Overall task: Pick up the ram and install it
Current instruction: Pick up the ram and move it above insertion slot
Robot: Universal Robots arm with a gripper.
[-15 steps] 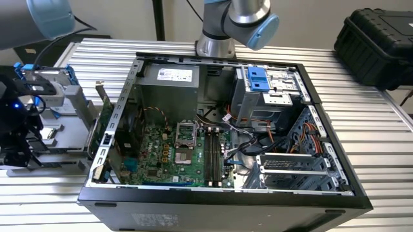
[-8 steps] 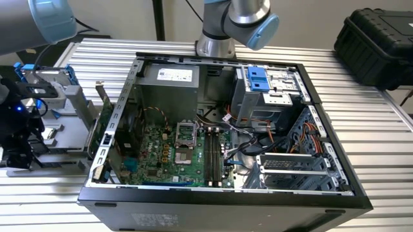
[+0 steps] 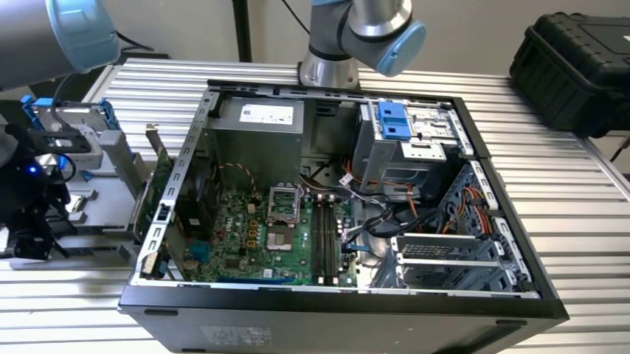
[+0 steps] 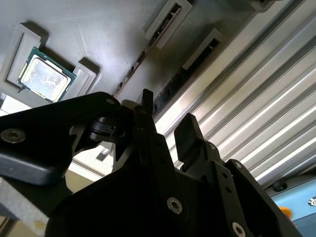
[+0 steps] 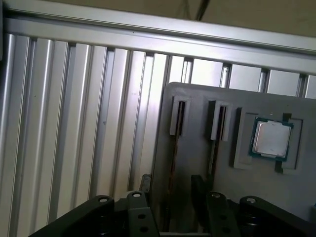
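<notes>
Hovering open, the black claw (image 5: 171, 186) lines up over the thin dark ram (image 5: 173, 158), held edge-up in a grey slotted tray (image 5: 197, 98), seemingly for easy gripping.

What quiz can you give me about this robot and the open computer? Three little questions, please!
1. True or false: the processor chip lies in a recess of the grey tray.
2. Pick one: the computer case stands on A) a ribbed metal table, B) a carpet, C) a wooden desk.
3. Fill the gap: in both wrist views the gripper has its fingers ____ (open or shut).

Key: 1 true; 2 A; 3 open.
</notes>
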